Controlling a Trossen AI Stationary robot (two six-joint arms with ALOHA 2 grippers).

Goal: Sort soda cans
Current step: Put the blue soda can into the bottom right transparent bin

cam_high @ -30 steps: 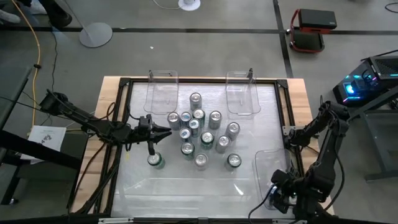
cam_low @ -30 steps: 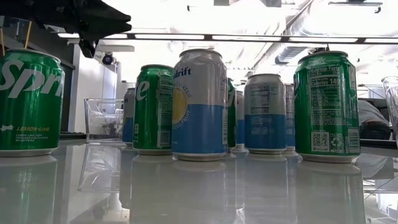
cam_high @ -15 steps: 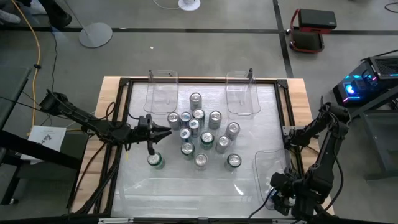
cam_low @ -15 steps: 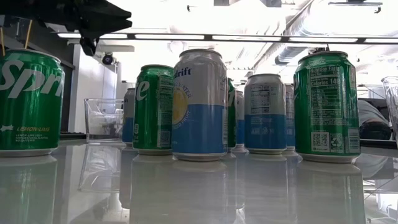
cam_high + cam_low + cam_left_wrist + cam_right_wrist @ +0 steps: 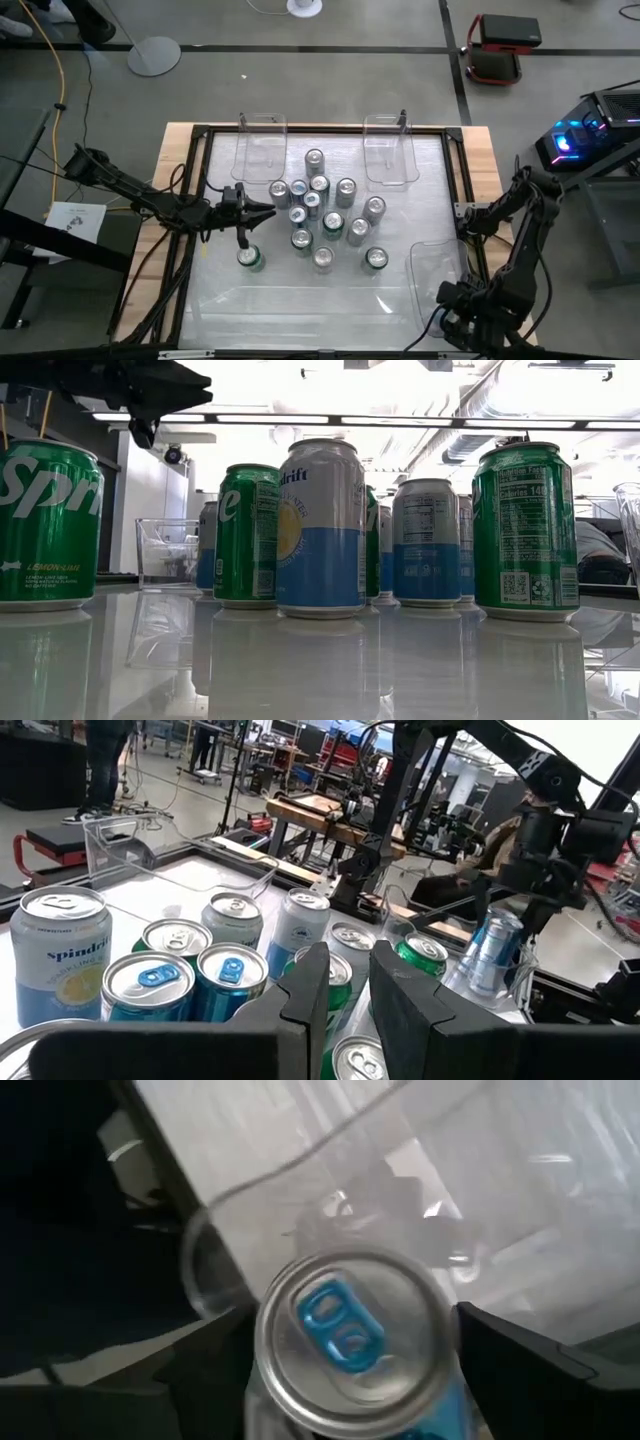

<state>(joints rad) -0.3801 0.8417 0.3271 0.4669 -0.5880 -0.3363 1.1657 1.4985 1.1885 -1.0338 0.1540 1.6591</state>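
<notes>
Several soda cans [image 5: 320, 215] stand upright in a cluster at the table's middle, green ones and silver-and-blue ones [image 5: 320, 525]. One green can [image 5: 250, 259] stands alone nearer the left. My left gripper [image 5: 272, 211] hovers level at the cluster's left edge, pointing right. Its fingers [image 5: 350, 1000] are a narrow gap apart and touch nothing. My right gripper [image 5: 452, 318] is at the table's near right corner, over a clear bin [image 5: 432, 270], opening around a silver-and-blue can [image 5: 350, 1345]. My right gripper is letting go of the can, its fingers opening beside the top rim [image 5: 270, 1380], one finger [image 5: 200, 1370] on each side. The fingers come from above, and the wrist camera looks down on the blue-tabbed top. The can [image 5: 495, 955] sits nearly upright; its bottom is not visible.
Two clear bins [image 5: 262, 150] [image 5: 390, 150] lie at the far edge, and a clear bin [image 5: 300, 300] at the near right corner. A black frame [image 5: 190, 200] borders the tabletop. Bare table lies between the cluster and the near bin.
My right gripper has shifted slightly toward the table's near edge. The cans on the table have stayed where they were.
</notes>
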